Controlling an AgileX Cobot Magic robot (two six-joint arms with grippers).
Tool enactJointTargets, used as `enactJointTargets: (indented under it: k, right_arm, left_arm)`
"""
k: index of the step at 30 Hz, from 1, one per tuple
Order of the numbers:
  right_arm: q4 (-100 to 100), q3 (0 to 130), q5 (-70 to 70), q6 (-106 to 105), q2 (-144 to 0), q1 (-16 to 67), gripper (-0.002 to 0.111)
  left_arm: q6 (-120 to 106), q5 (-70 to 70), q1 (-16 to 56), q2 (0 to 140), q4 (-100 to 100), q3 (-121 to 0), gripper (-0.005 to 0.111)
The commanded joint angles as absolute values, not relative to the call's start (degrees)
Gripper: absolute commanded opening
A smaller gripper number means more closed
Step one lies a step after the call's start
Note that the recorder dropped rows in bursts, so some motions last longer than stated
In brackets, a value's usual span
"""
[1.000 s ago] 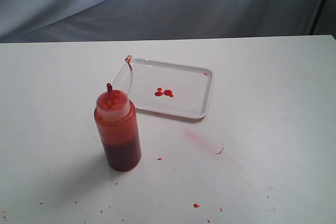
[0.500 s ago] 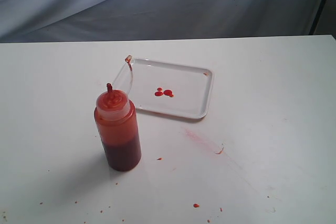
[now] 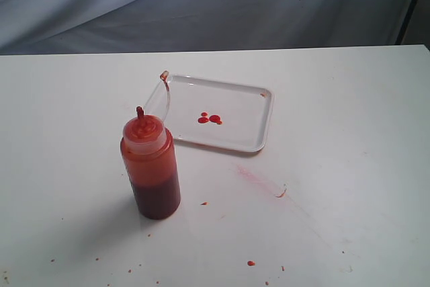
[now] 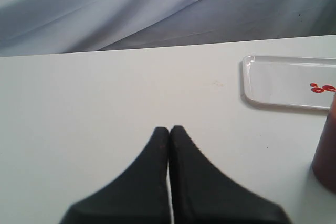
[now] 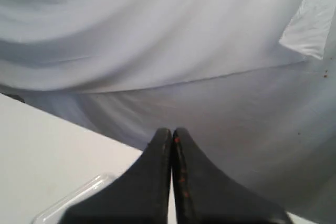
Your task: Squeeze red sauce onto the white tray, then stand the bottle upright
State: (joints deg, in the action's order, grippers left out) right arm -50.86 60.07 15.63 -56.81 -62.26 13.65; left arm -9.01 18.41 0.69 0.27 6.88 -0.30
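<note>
The bottle (image 3: 150, 166) stands upright on the table, left of centre, its tethered cap (image 3: 164, 75) hanging open over the tray's left end. Behind it lies the white tray (image 3: 252, 136) with a few blobs of red sauce (image 3: 210, 119) in its middle. Neither arm shows in the exterior view. My left gripper (image 4: 170, 128) is shut and empty above bare table; the tray (image 4: 273, 80), its red sauce (image 4: 322, 88) and the bottle's edge (image 4: 326, 153) lie off to one side. My right gripper (image 5: 171, 130) is shut and empty, with a tray corner (image 5: 79, 199) beside it.
A pinkish smear (image 3: 255, 176) and scattered dried red specks (image 3: 250, 263) mark the white table in front of the tray. A grey-white cloth backdrop (image 3: 215, 5) hangs behind the table's far edge. A dark stand (image 3: 411, 5) is at the far right.
</note>
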Motion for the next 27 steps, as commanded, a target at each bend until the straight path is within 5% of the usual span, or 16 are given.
enactJointTargets:
  k: [1,27]
  right_arm:
    - [-51.1,59.8,15.1,-56.5,-54.6,13.2,0.000]
    - [-51.1,59.8,15.1,-56.5,-36.3,13.2,0.000]
  left_arm:
    - [-9.1,17.5,0.6,0.0,6.7,0.0,0.000]
    - [-9.1,17.5,0.6,0.0,6.7,0.0,0.000]
